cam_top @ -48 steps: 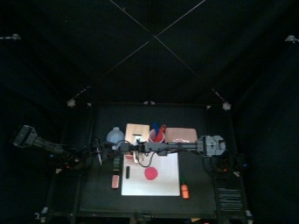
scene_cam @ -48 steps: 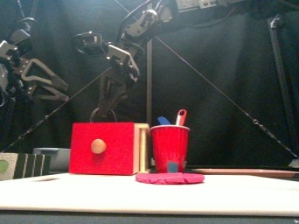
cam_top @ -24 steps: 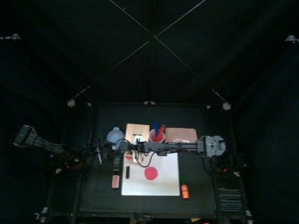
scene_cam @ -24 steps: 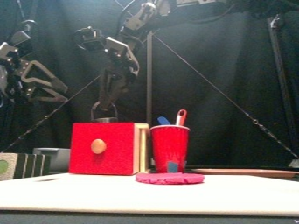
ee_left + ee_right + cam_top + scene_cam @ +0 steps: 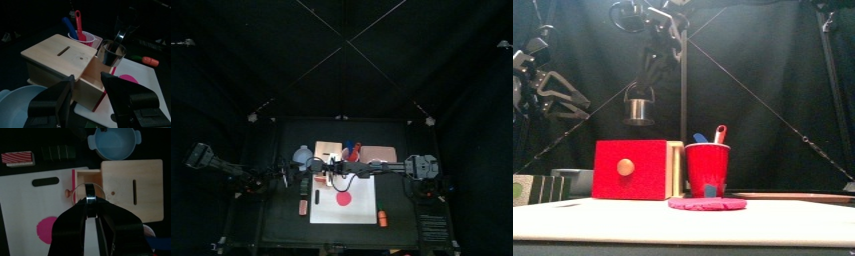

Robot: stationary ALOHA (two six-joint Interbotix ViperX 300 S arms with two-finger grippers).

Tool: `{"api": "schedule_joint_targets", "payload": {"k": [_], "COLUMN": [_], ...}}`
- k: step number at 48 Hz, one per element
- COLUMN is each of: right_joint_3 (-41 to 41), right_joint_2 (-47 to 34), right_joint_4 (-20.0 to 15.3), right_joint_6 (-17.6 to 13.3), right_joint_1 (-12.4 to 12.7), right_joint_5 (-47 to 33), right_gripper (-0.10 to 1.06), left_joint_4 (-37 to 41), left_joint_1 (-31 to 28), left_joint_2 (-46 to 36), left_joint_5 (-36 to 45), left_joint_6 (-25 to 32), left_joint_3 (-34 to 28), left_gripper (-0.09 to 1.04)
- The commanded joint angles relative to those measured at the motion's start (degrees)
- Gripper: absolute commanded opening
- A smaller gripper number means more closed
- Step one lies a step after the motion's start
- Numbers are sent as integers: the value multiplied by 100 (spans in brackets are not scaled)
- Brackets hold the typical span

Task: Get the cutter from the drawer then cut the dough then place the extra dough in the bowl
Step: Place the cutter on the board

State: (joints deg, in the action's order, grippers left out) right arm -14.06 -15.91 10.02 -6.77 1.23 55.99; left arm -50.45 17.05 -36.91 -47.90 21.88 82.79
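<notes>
A round metal cutter (image 5: 637, 108) hangs in the air directly below the right gripper (image 5: 89, 203), above the top of the pale wooden box (image 5: 60, 57) and clear of it. It hangs upright with its long axis vertical. Its open rim faces up, and its wire handle (image 5: 637, 90) arches above it into the gripper. The right gripper's jaws are closed only partway, pinching the top of that wire handle. Beneath the cutter, the box's red drawer front (image 5: 627, 170) stands pulled out toward the white cutting board (image 5: 684, 225). A flat pink disc of dough (image 5: 707, 203) lies on the board. A red cup (image 5: 707, 170) stands just beside the box. The left gripper (image 5: 88, 80) hovers near the box and the blue-grey bowl (image 5: 20, 102), its jaws spread apart and holding nothing.
</notes>
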Motion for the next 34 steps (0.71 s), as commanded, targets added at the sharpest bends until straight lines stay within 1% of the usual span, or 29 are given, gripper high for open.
{"api": "schedule_joint_targets", "payload": {"k": [1, 7, 13, 17, 18, 19, 22, 30, 34], "right_joint_3": [158, 606, 1063, 1459, 1626, 1688, 2118, 3208, 3788], "right_joint_2": [536, 826, 1107, 1345, 1450, 1485, 1740, 2285, 2479], "right_joint_4": [-44, -26, 18, 88, 123, 132, 211, 316, 387], "right_joint_6": [0, -53, -378, -642, -756, -791, -1063, -1731, -2074], "right_joint_1": [-70, -193, -325, -404, -431, -439, -545, -765, -870], "right_joint_5": [79, 229, 352, 387, 378, 369, 246, -316, -756], "right_gripper": [60, 60, 60, 60, 60, 60, 60, 60, 60], "left_joint_4": [-18, -35, -44, -44, -44, -44, -35, -26, -18], "left_joint_1": [9, -9, -70, -79, -79, -70, -79, -114, -141], "left_joint_2": [0, 0, 0, 0, 9, 0, 0, 0, 0], "left_joint_5": [9, 114, 167, 176, 176, 176, 167, 167, 176], "left_joint_6": [0, 9, 9, 9, 9, 9, 9, 9, 18], "left_joint_3": [-70, -79, -88, -114, -114, -114, -141, -202, -246], "left_gripper": [83, 83, 83, 83, 83, 83, 83, 83, 83]}}
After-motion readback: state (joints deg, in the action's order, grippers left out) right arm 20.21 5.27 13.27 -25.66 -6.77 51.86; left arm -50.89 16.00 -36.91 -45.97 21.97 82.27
